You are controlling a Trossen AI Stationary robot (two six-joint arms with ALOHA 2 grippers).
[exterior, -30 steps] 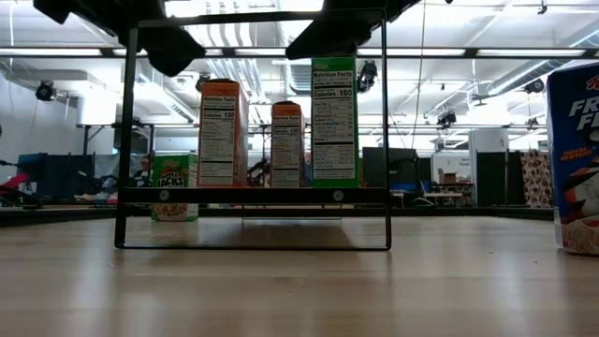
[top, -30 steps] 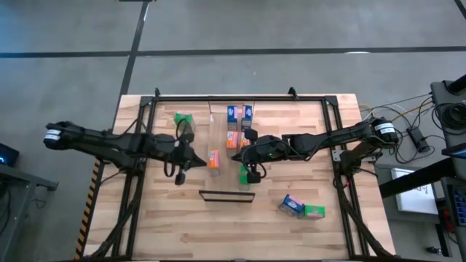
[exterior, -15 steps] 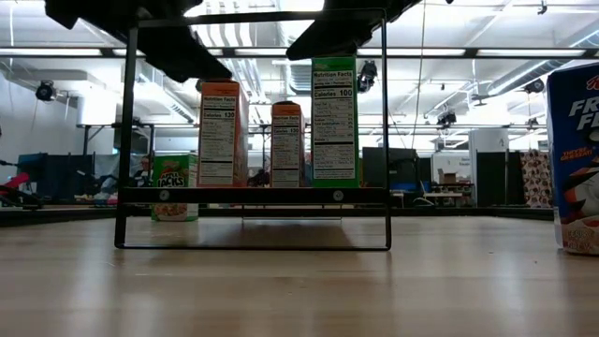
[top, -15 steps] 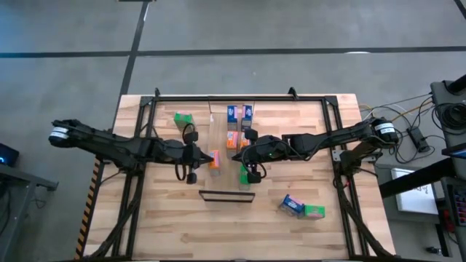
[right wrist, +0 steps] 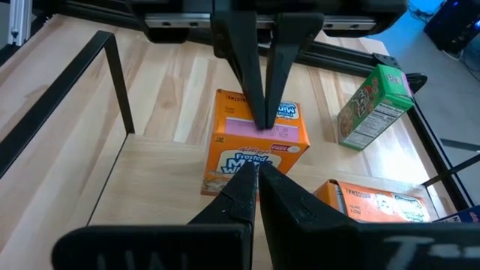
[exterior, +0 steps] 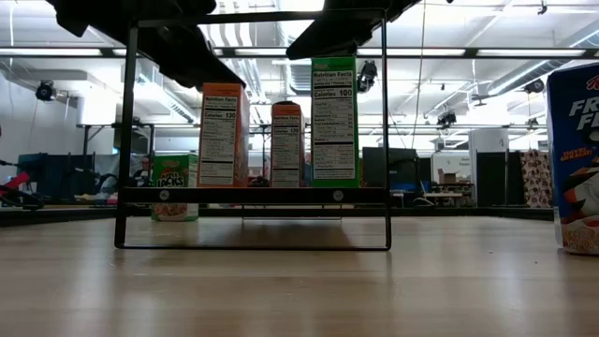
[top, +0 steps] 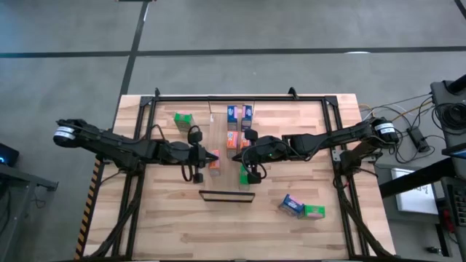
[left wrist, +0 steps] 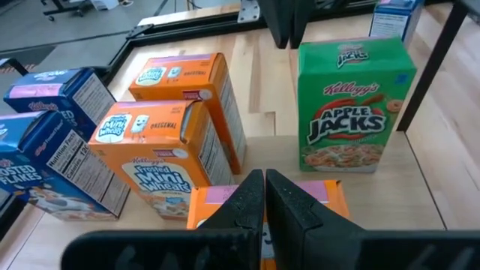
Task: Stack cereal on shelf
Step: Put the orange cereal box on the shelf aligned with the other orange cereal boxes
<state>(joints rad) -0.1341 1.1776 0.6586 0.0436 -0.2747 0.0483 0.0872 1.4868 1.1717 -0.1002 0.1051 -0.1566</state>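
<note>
Left tool [top: 206,156], fingers pinched together and empty, sits directly above the nearest orange cereal box [left wrist: 266,196] standing on the shelf [exterior: 253,196]. Right tool [top: 251,172], likewise pinched and empty, hovers above the green box [top: 244,175], just rightward; left arm nearer the orange box.

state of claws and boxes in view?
orange box: upright on shelf
green box: upright on shelf
blue box: off shelf, on table
left claw: shut, tips at orange box's top
right claw: shut, empty
</note>
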